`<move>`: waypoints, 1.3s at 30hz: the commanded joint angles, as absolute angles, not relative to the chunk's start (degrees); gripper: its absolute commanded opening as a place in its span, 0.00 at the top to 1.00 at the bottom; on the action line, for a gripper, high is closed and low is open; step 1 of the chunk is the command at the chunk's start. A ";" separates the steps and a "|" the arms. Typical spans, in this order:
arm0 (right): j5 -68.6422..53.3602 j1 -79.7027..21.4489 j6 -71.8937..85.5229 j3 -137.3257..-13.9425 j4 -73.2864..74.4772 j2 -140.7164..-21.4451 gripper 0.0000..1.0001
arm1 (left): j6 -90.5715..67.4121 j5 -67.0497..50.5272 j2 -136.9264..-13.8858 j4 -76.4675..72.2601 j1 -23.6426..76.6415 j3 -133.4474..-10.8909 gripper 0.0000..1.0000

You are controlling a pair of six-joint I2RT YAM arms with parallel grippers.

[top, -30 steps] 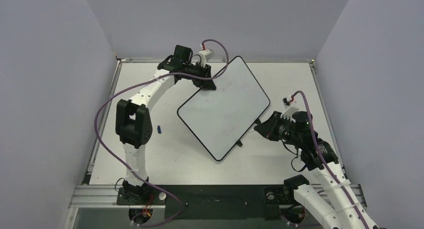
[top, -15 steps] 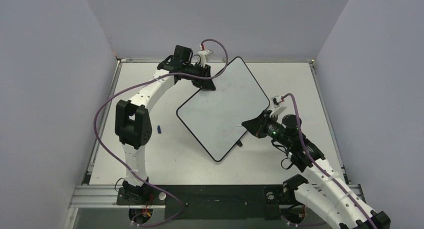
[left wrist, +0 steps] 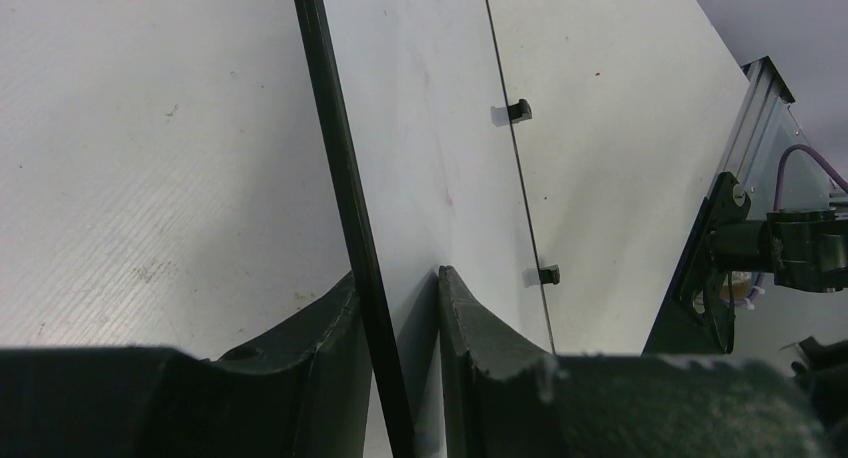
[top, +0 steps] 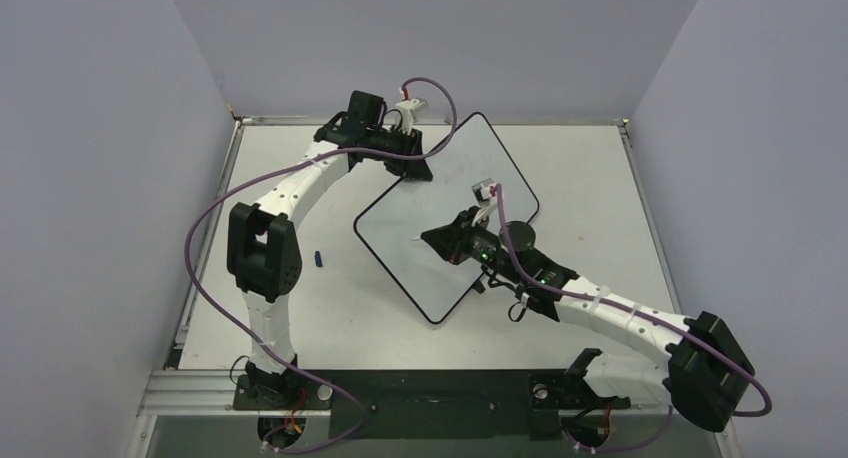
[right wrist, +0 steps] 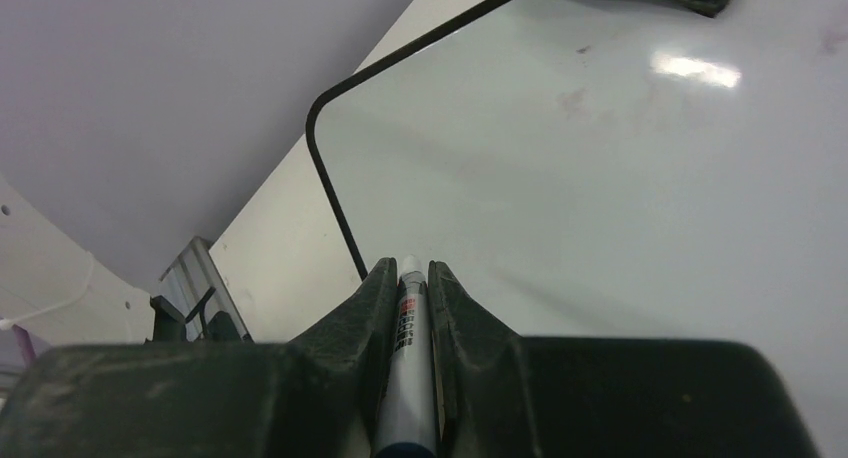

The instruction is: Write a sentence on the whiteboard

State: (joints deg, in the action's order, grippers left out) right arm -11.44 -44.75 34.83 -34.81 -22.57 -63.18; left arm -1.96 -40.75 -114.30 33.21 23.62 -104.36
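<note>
The whiteboard (top: 440,193) is held tilted and turned diagonally on the table, white with a thin black frame. No blue sentence shows on it, only faint smudges. My left gripper (top: 415,168) is shut on the board's far-left edge; in the left wrist view the frame (left wrist: 345,178) runs between its fingertips (left wrist: 395,278). My right gripper (top: 432,236) is over the board's left middle and shut on a white marker (right wrist: 405,318), tip pointing left just above the board surface (right wrist: 600,178). I cannot tell whether the tip touches.
A small blue cap (top: 318,259) lies on the table left of the board. Two black tabs (left wrist: 518,110) sit on the board's near-right edge. Grey walls enclose the table on three sides. The right arm stretches across the board's lower right corner.
My right arm has swung left from beside the board's right edge to over its middle, carrying the marker. The left gripper and the board have not moved.
</note>
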 commanded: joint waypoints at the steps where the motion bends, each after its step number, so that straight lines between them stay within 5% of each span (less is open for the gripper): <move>1: -11.35 -47.99 31.37 -40.82 -33.03 -68.53 1.00 | -1.19 -39.71 -110.14 28.95 24.70 -103.24 1.00; 15: -12.48 -52.71 30.60 -50.81 -36.47 -81.40 1.00 | -1.91 -37.96 -108.75 27.90 24.79 -102.45 1.00; 39: -3.51 -53.07 28.19 -52.78 -32.10 -85.28 1.00 | -1.32 -35.73 -107.76 28.39 25.55 -100.97 1.00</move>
